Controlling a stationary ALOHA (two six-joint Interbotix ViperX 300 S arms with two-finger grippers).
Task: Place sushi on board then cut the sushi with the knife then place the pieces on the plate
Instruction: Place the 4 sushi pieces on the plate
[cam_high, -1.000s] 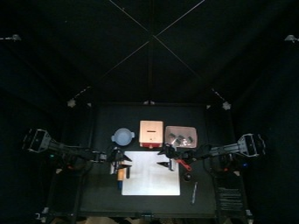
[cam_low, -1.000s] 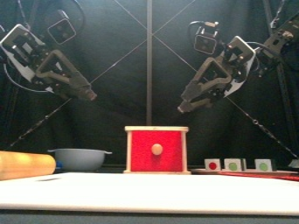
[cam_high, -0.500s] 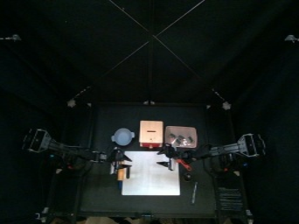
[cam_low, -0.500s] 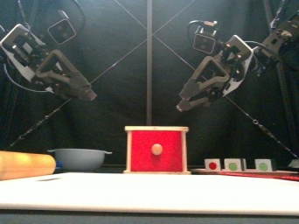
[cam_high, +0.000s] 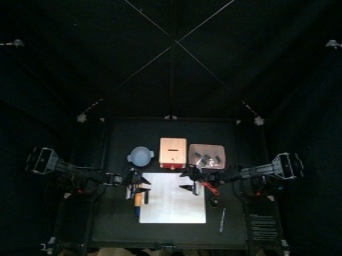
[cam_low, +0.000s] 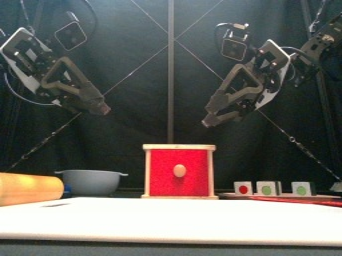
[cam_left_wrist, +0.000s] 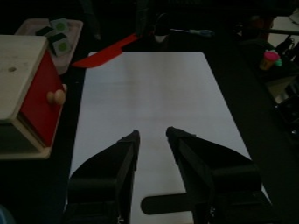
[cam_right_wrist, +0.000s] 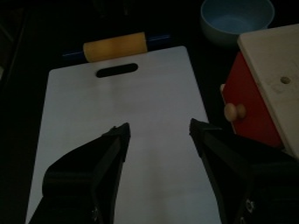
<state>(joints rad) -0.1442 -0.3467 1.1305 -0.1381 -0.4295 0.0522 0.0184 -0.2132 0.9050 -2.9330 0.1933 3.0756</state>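
Black curtains close in a small black table (cam_high: 114, 226), where a white cutting board (cam_high: 174, 200) lies beneath both raised claws. The left claw (cam_low: 102, 106) hangs with its jaws apart, and the right claw (cam_low: 211, 122) is parted in the same way. Behind and between them stands the wooden box (cam_low: 179, 171), red front forward. The blue-grey bowl (cam_low: 91, 180) sits behind the left claw, with a yellow roller (cam_low: 27, 187) low beside it. The sushi (cam_low: 267, 187) sits in blocks on the pink tray (cam_high: 195, 162), behind and below the right claw. A red knife (cam_left_wrist: 105, 54) lies near that tray.
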